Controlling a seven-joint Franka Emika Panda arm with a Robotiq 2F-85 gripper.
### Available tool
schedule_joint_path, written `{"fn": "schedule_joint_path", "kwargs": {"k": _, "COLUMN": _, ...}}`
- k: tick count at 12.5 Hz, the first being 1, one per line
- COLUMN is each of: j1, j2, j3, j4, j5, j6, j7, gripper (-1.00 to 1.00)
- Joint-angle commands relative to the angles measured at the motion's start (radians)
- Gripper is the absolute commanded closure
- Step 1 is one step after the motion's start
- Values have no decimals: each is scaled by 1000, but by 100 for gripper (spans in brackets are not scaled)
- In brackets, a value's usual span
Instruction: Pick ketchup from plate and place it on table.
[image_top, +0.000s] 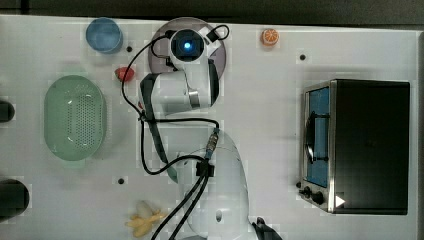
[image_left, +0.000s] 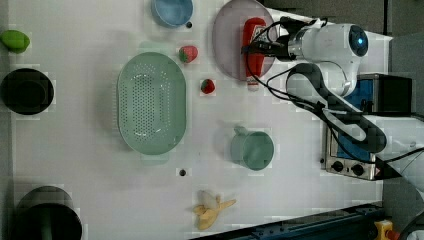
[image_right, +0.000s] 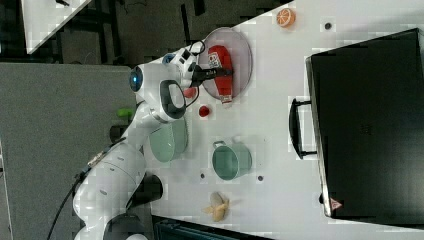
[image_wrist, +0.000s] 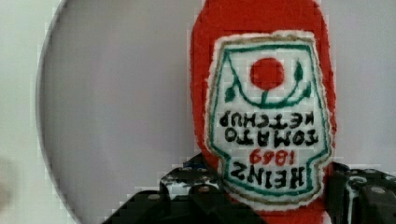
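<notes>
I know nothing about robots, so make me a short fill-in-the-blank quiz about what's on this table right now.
1. The ketchup bottle lies on the lilac ____.
2. The gripper has its fingers on either side of the ____ bottle.
3. In the left view, the green mug stands between the ketchup bottle and the peeled ____.
4. The perforated basket is coloured ____.

Missing words: plate; ketchup; banana; green

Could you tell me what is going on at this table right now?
A white robot arm has its pincer down on a red ketchup bottle that lies flat on the pale round plate. Its jaws sit on either side of the bottle's body, closed against it. The bottle still rests on the plate, its cap end reaching over the rim toward the white table.
</notes>
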Motion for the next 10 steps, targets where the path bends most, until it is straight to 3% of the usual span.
{"fn": "schedule_joint_path", "kwargs": {"k": 1, "j1": -11, "j2": -131, "j3": 11, "j4": 82, "j5": 2, "j6": -93, "j7": 6, "gripper": -21}}
{"fn": "schedule_joint_path", "kwargs": {"k": 6, "j1": -72, "j2": -297, "j3": 9, "j4": 80, "j5": 176, "j6": -359, "j7": 6, "gripper": -21}}
{"fn": "schedule_joint_path", "kwargs": {"k": 10, "j1": -131, "j2": -465, "j3": -5, "j4": -107, "j5": 176, "j6": -385, "j7": 6, "gripper": -21}}
